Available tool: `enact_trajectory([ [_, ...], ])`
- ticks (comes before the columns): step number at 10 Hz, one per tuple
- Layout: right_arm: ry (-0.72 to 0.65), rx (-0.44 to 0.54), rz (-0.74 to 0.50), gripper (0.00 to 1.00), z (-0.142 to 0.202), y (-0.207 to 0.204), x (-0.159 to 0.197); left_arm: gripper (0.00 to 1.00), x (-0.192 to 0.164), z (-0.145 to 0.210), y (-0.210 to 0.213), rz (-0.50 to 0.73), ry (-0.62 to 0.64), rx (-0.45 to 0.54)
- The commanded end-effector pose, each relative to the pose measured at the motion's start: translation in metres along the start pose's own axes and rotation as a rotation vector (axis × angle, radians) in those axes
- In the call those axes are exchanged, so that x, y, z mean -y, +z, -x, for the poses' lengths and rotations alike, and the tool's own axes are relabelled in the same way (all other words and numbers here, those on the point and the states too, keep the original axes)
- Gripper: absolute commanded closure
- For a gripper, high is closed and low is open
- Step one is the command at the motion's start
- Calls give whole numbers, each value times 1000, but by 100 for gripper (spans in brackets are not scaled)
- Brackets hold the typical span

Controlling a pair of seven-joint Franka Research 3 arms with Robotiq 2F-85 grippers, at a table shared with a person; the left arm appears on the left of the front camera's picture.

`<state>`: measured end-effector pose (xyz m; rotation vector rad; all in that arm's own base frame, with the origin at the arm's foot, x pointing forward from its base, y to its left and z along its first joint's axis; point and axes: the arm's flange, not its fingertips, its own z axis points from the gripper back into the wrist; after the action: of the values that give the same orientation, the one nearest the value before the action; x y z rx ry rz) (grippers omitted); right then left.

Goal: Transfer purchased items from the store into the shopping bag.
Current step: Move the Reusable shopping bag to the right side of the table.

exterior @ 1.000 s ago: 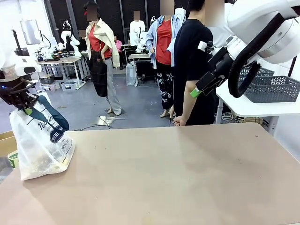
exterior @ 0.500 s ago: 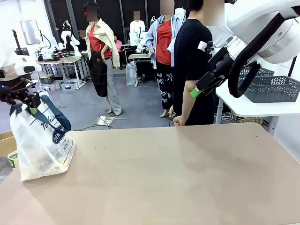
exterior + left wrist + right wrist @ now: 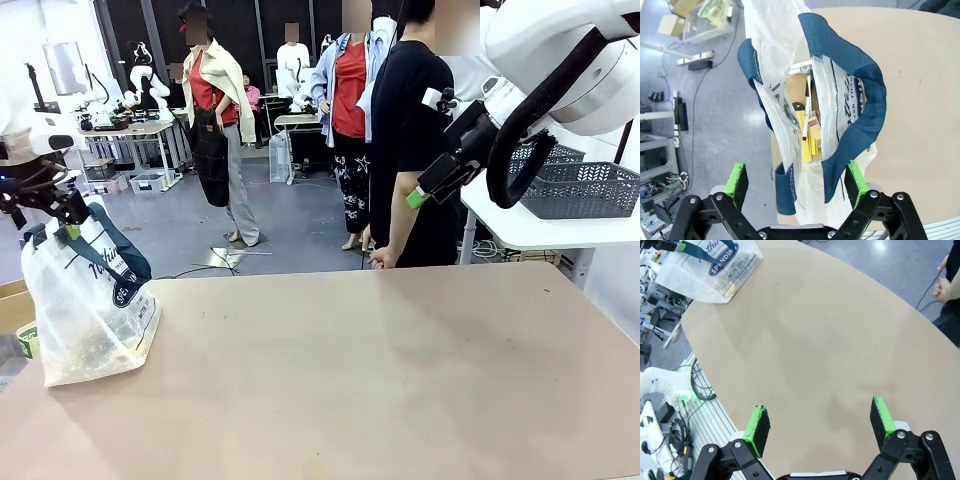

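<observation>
The shopping bag [image 3: 88, 305] stands at the table's left edge, translucent white with navy handles. My left gripper [image 3: 45, 222] hangs just above it, open. In the left wrist view the left gripper [image 3: 795, 181] straddles the slack navy handles [image 3: 860, 100] and grips neither. Through the bag's open mouth [image 3: 805, 120] show a long yellow tool with a dark end, a slim white-and-black pen and a small box. My right gripper [image 3: 428, 150] is raised at the upper right, open and empty. Its wrist view has the right gripper [image 3: 820, 422] over bare tabletop, with the bag [image 3: 715, 265] far off. The store [image 3: 580, 190], a dark grey perforated basket, sits on a white side table at the right.
A person in black [image 3: 410, 130] stands at the table's far edge, one hand [image 3: 380, 258] low by the rim; that hand [image 3: 941, 287] also appears in the right wrist view. The brown tabletop [image 3: 380, 370] is bare from middle to right. Cardboard boxes [image 3: 680, 15] lie on the floor beside the bag.
My left gripper has opened and let go of the bag's handles, which now hang slack and a little wider apart. The right arm has not moved.
</observation>
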<state>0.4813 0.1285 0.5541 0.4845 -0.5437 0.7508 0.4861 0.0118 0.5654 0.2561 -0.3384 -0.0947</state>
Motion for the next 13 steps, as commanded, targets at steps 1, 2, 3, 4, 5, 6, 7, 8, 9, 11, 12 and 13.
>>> enact_trajectory([
  [1,-13,-15,1,0,-2,1,-1,0,1,-7,11,3,15,-29],
  [2,-13,-15,1,0,-2,1,-1,0,0,-9,15,-7,18,-29],
  [3,-13,-15,1,0,-2,1,-1,0,0,-9,21,-7,28,-32],
  [4,-13,-15,1,0,-2,1,-1,0,-1,-9,27,-13,27,-28],
  [5,-13,-15,1,0,-2,1,-1,0,-1,-11,34,-4,15,-11],
  [6,-13,-15,1,0,-2,1,-1,0,2,-11,42,45,-17,19],
  [7,-13,-15,1,0,-2,1,-1,0,4,-11,55,119,-60,69],
  [8,-13,-15,1,0,-2,1,-1,0,6,-13,66,187,-103,95],
  [9,-13,-15,1,0,-2,1,-1,0,10,-18,73,251,-158,122],
  [11,-13,-15,1,0,-2,1,-1,0,28,-34,79,376,-283,188],
  [12,-13,-15,1,0,-2,1,-1,0,41,-40,79,405,-355,239],
  [13,-13,-15,1,0,-2,1,-1,0,53,-46,79,434,-415,277],
])
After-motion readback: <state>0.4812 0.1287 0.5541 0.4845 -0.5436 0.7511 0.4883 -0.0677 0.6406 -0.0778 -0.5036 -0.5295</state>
